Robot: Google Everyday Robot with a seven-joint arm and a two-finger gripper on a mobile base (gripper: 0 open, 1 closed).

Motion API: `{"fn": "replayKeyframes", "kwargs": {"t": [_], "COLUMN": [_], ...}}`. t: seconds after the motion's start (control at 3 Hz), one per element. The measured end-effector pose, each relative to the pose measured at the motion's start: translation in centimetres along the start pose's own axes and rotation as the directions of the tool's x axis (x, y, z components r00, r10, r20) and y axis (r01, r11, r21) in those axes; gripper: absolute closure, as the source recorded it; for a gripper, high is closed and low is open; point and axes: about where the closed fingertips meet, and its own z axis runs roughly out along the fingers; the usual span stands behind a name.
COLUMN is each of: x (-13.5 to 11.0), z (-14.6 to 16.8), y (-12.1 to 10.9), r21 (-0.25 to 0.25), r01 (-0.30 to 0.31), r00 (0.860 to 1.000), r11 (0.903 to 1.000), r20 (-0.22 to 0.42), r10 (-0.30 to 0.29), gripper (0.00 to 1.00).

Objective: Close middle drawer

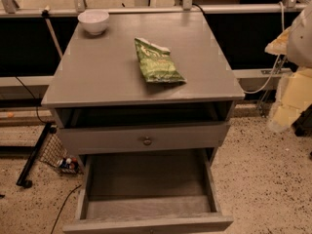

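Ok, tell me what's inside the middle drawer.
Nothing shows inside the middle drawer: bare grey floor and walls. Its rear, under the top drawer, is in shadow; the floor right behind its front is covered. The gripper hangs off to the right, apart.

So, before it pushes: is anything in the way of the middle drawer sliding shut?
Nothing visible does. The middle drawer stands pulled far out, its box empty, with no object between it and the cabinet. The claw is off to the right of the cabinet, clear of the drawer's path.
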Motion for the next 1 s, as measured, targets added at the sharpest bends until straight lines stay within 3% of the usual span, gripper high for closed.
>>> {"fn": "replayKeyframes", "kwargs": {"t": [0.33, 0.67, 1.0], "x": [0.0, 0.3, 1.3], "z": [0.0, 1.4, 3.9], "y": [0.0, 0.8, 3.1], "r21": [0.000, -0.035, -0.091], "r01": [0.000, -0.038, -0.122], "r00": [1.000, 0.999, 0.992], "r11": [1.0000, 0.9987, 0.9884], "r20": [0.000, -0.007, -0.022], "r10": [0.000, 0.038, 0.120], "gripper": [0.00, 0.00, 0.00]}}
